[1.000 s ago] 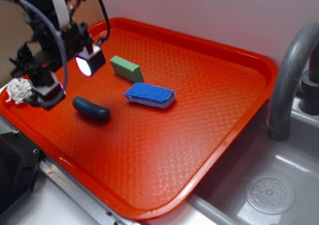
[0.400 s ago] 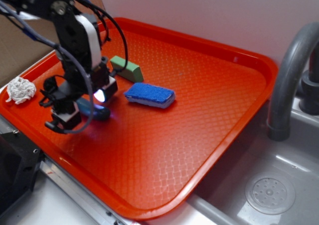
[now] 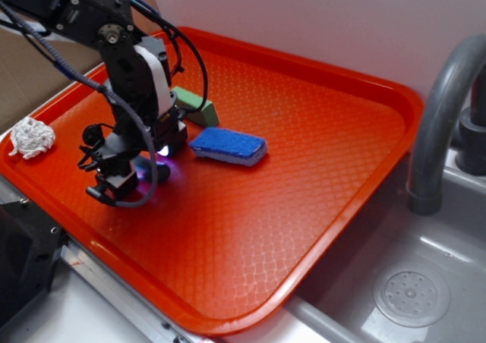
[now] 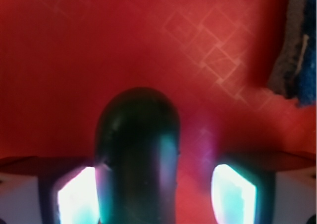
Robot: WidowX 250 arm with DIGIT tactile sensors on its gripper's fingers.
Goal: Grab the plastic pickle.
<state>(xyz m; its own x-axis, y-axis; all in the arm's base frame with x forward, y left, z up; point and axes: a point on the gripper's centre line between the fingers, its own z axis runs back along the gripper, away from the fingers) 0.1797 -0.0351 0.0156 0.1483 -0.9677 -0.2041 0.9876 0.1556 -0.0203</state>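
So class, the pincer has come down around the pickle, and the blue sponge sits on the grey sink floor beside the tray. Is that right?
Not quite. The blue sponge lies on the orange tray, not in the sink, as the exterior view shows. The rest holds: in the wrist view the plastic pickle sits between the fingers of the open pincer.

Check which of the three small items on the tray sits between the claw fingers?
The plastic pickle, the dark rounded one. The blue sponge and green block lie apart, outside the claw.
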